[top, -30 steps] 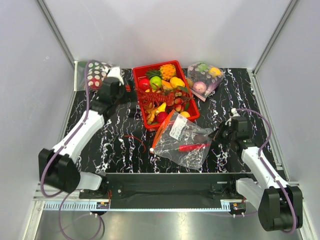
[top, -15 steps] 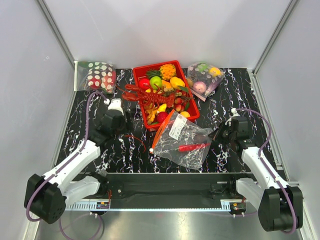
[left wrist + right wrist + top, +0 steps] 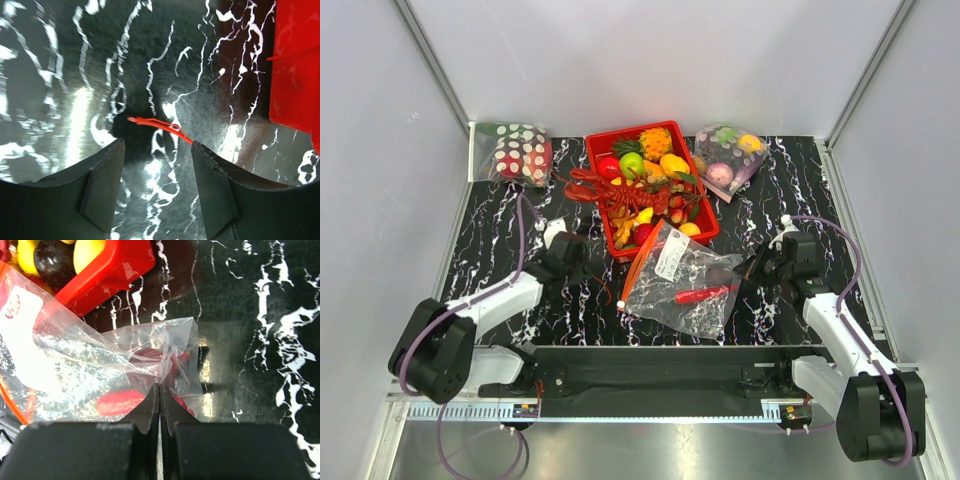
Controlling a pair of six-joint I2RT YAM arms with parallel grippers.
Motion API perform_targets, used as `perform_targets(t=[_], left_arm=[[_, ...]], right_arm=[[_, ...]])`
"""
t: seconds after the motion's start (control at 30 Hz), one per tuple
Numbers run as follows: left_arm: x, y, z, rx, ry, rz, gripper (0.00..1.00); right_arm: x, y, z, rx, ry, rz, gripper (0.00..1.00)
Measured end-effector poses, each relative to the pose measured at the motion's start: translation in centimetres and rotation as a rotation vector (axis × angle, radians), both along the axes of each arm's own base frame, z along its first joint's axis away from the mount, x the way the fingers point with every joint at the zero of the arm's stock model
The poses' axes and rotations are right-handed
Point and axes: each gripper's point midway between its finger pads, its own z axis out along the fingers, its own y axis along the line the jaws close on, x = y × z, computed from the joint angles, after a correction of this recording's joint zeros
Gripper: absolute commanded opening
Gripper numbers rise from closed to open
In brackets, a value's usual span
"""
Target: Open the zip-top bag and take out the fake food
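**Right gripper pinches the bag corner; lobster lies out on the basket**

The bag [image 3: 680,285] lies on the table [image 3: 800,180] between the 2 arms, its orange zip edge [image 3: 642,262] propped against the near corner of the red basket [image 3: 605,133]. The right gripper [image 3: 160,390] is clamped on a fold of plastic at the bag's right corner, fingers pressed together. Inside the bag, the chili [image 3: 119,402] lies just beside that pinch, with a dark ball [image 3: 147,359] close by; the white label [image 3: 675,257] faces up. The lobster [image 3: 615,192] is outside the bag, draped over the basket's left rim. The left gripper [image 3: 157,147] hovers low over the table left of the bag, jaws spread and holding nothing, a thin red strand [image 3: 160,125] beneath them.
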Motion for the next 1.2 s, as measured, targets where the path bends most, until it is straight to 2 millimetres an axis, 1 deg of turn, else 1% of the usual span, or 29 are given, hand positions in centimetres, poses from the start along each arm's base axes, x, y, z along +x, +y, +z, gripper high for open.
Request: perform_targets(t=[0.1, 0.2, 0.33, 0.47, 0.83, 1.03, 1.2], left_arm=[[0.1, -0.9, -1.0, -0.047, 0.011, 0.035, 0.61], [0.1, -1.6, -1.6, -0.079, 0.017, 0.061, 0.61], [0.7, -2.3, -1.8, -0.117, 0.002, 0.092, 0.62], [1.3, -2.6, -1.7, -0.141, -0.015, 0.114, 0.61], [1.6, -2.3, -1.7, -0.140, -0.024, 0.143, 0.61], [2.0, -1.2, -1.8, -0.139, -0.026, 0.181, 0.60], [2.1, -0.9, -1.8, -0.138, -0.027, 0.189, 0.60]], right_arm=[[0.1, 0.2, 0.1, 0.009, -0.005, 0.011, 0.00], [0.2, 0.5, 0.2, 0.015, -0.015, 0.027, 0.00], [0.2, 0.6, 0.3, 0.014, -0.025, 0.047, 0.00], [0.0, 0.9, 0.4, 0.020, -0.028, 0.066, 0.00], [-0.3, 1.7, 0.9, 0.053, -0.041, 0.111, 0.00], [-0.4, 1.9, 1.4, 0.065, -0.054, 0.126, 0.00], [-0.4, 2.0, 1.4, 0.066, -0.055, 0.127, 0.00]])
